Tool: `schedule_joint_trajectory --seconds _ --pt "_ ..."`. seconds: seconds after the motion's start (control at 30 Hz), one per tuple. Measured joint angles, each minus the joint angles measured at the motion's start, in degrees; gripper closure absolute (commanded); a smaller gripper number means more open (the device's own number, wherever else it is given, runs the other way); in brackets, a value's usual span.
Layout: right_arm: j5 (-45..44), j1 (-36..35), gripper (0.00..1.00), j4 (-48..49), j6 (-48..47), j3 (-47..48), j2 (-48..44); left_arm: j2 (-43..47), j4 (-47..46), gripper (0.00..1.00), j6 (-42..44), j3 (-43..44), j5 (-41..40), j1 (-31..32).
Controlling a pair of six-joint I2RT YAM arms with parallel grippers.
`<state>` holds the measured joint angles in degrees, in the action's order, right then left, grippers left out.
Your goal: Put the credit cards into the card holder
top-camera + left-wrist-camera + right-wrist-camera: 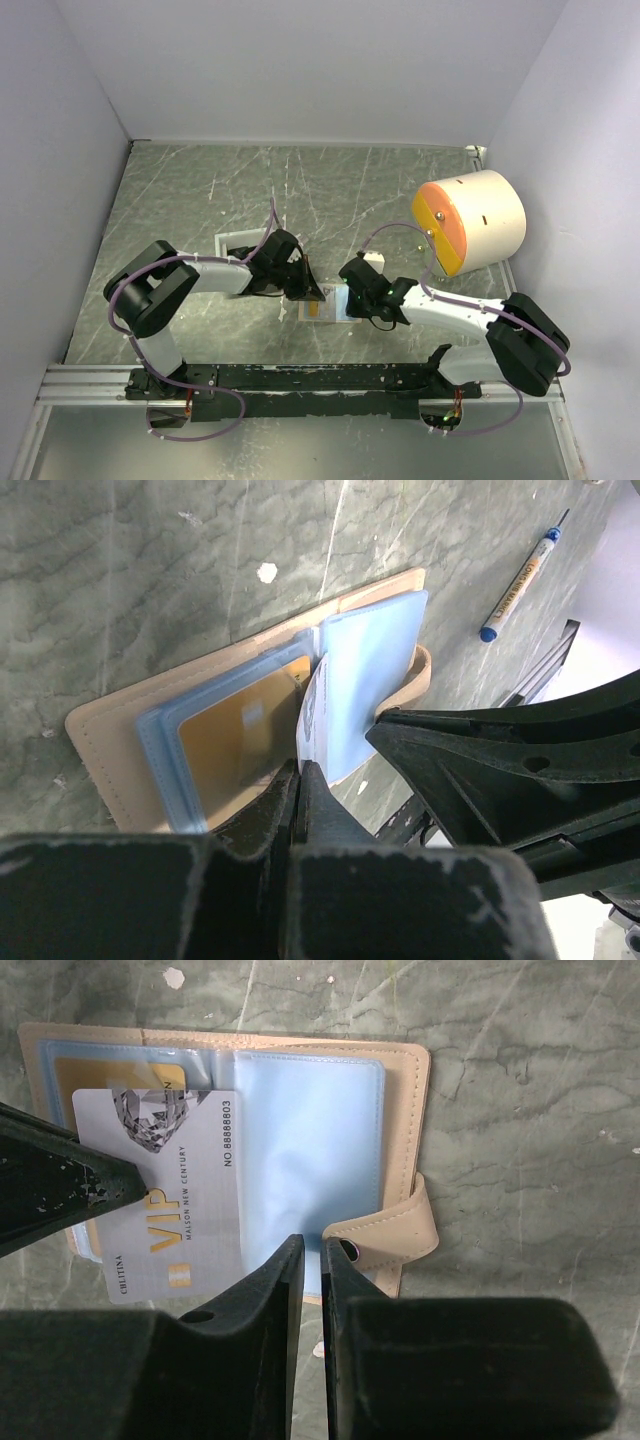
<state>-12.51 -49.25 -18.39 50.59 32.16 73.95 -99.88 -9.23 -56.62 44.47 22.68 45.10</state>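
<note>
The tan card holder (pixel 413 1090) lies open on the table, its clear blue sleeves (pixel 310 1140) facing up. A gold credit card (pixel 235 735) sits in a left sleeve. My left gripper (pixel 300 772) is shut on a white VIP credit card (pixel 170 1195), held over the left half with its far end at the sleeves. My right gripper (pixel 313 1245) is closed to a narrow slit on the near edge of the right blue sleeve, beside the snap strap (pixel 390 1235). From above, both grippers (pixel 312 290) (pixel 360 300) meet over the holder (pixel 328 308).
A blue-tipped pen (pixel 515 575) lies on the marble table beyond the holder. A white tray (pixel 232 245) sits behind the left arm. A large cream cylinder with an orange face (pixel 470 222) stands at the right. White walls close in the table's back and sides.
</note>
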Motion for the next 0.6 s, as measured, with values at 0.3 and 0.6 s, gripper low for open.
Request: schedule_joint_trajectory --seconds 0.3,0.6 --pt "0.0 0.0 0.88 0.22 0.04 -0.13 0.02 0.57 -1.07 0.93 -0.66 -0.83 -1.53 -0.28" --pt "0.02 0.0 0.88 0.31 0.07 -0.17 0.02 0.74 -5.57 0.93 -0.85 -3.37 -2.21 -0.31"
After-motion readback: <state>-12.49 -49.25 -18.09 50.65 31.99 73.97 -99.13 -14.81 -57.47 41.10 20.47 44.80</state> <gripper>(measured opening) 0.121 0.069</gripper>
